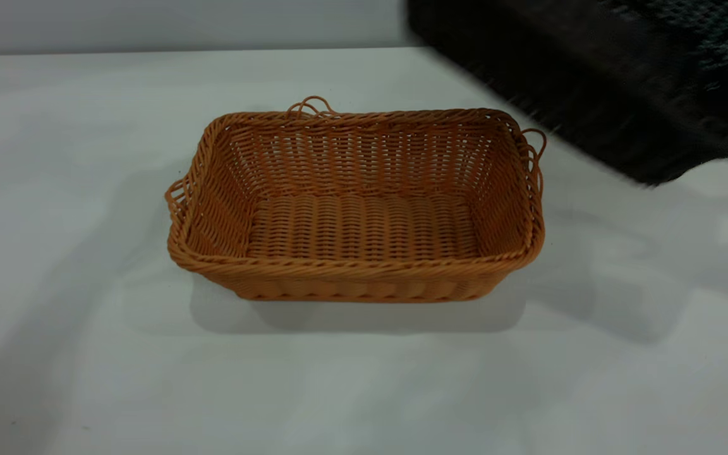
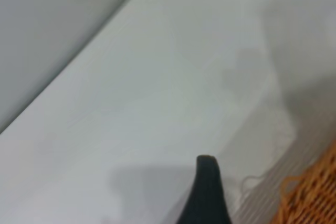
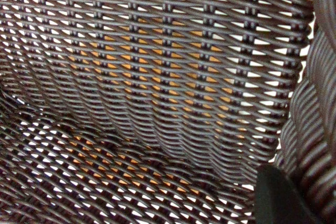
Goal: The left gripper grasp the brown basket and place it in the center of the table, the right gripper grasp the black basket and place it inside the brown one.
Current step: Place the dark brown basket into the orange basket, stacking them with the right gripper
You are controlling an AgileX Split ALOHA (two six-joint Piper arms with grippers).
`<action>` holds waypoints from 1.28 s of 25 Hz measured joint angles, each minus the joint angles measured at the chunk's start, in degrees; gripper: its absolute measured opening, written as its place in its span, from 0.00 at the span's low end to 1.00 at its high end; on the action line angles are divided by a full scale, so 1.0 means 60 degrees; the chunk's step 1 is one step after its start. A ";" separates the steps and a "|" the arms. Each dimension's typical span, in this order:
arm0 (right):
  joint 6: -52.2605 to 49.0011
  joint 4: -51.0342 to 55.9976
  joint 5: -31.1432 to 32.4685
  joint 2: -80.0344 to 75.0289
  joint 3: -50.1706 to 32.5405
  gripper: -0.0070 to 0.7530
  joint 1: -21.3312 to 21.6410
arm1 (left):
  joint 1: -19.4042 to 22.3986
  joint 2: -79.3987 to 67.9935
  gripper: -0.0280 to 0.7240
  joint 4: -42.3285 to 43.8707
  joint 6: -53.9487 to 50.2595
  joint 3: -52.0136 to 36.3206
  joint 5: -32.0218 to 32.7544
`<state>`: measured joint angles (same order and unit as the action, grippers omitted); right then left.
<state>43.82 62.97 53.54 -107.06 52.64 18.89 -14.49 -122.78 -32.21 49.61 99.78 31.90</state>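
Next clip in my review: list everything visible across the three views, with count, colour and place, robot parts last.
Rectangular orange-tan woven wicker basket: one, orange-tan, standing upright and empty near the middle of the table.
Rectangular dark brown-black woven wicker basket: one, very dark brown-black, lifted at the far right of the exterior view, above and beyond the orange-tan basket; the right wrist view looks through its weave at orange below.
Pale grey-white flat tabletop: one, pale grey-white, spanning the whole scene.
Left pincer: one black fingertip shows in the left wrist view, over bare table beside the orange-tan basket's corner, apart from it.
Right pincer: one dark finger shows against the dark basket's braided rim.
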 joint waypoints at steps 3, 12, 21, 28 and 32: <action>-0.0776 -0.0895 -0.0162 0.0000 0.0435 0.11 -0.1169 | 0.0604 0.0310 0.78 0.0000 -0.0895 0.0000 0.0195; -0.3682 -0.3695 -0.0322 -0.0534 0.2614 0.11 -0.4371 | 0.1119 0.0357 0.78 0.0009 -0.1211 0.0000 0.0400; -0.4294 -0.4402 -0.0313 -0.2265 0.3956 0.11 -0.5273 | 0.1119 0.0357 0.78 0.0009 -0.1179 0.0000 0.0819; -0.4323 -0.4431 -0.0796 -0.2761 0.4013 0.11 -0.5273 | 0.1119 0.0357 0.78 0.0009 -0.1177 0.0000 0.0873; -0.4126 -0.4366 -0.0907 -0.2805 0.4013 0.16 -0.5273 | 0.1119 0.0357 0.78 0.0009 -0.1168 0.0000 0.0892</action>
<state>19.06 36.77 48.10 -123.89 76.72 -12.75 -7.78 -120.63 -32.15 42.60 99.78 37.25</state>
